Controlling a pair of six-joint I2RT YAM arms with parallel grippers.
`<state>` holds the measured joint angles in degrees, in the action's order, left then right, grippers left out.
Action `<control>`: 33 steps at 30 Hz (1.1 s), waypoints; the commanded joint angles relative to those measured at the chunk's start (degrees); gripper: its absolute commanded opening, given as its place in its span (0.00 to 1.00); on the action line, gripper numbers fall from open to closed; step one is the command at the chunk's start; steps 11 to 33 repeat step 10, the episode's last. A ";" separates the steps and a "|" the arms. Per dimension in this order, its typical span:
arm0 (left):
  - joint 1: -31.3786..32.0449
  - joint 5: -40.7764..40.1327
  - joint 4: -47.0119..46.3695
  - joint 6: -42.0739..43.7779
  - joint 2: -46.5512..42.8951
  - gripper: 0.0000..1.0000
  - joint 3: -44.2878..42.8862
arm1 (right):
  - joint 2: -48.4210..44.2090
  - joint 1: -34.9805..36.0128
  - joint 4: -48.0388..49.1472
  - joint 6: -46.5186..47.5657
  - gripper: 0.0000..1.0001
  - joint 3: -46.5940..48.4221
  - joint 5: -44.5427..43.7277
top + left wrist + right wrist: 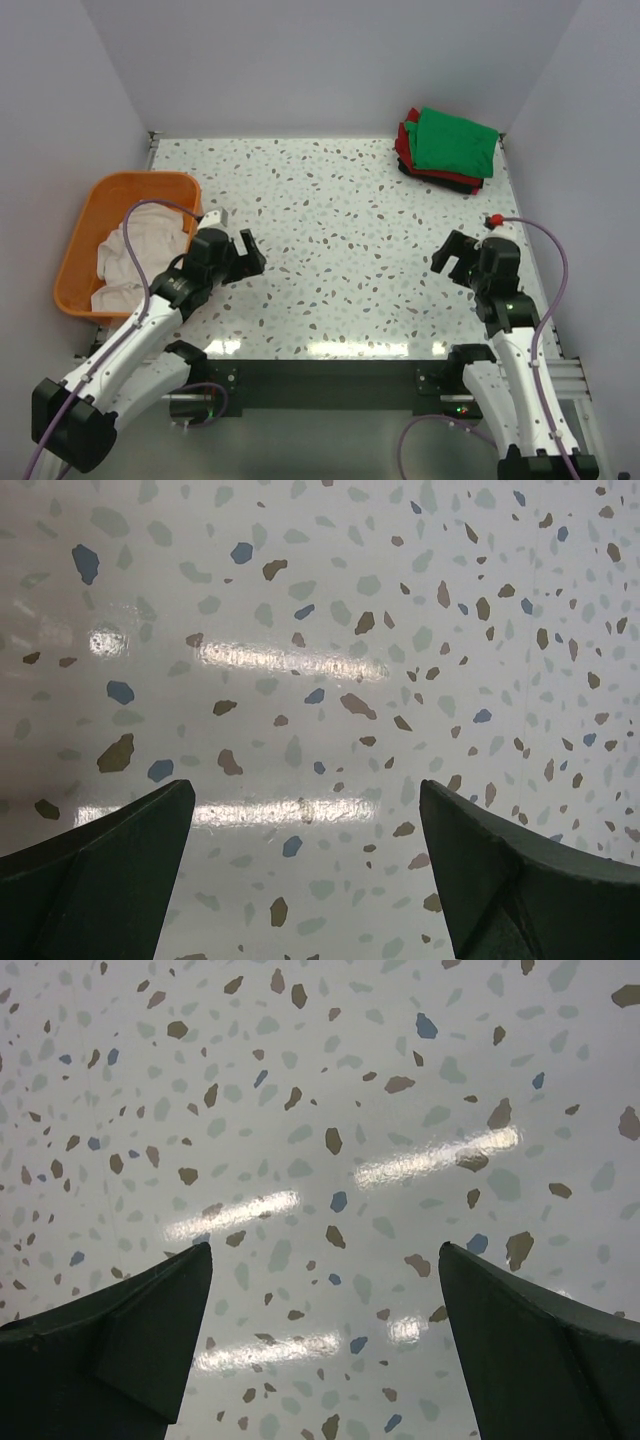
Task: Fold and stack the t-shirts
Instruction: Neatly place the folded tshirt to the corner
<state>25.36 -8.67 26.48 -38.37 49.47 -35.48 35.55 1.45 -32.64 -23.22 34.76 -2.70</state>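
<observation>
**One tee left in the basket, and it's the left arm's to take**

Nearest us, both claws hang over bare speckled table. The left gripper has its jaws wide apart with nothing between them, and the right gripper is equally spread and empty. Just left of the left claw, the off-white t-shirt lies crumpled in the orange basket, its length running roughly near to far. The right arm is well apart from it. At the far right corner sits the stack: green t-shirt on top, then red, then black. It looks like a leftward reach comes next.
</observation>
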 commanded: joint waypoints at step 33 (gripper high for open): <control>-0.05 -2.67 1.47 0.40 -0.52 1.00 -1.43 | 1.45 -0.14 0.65 -0.33 0.99 1.89 -2.40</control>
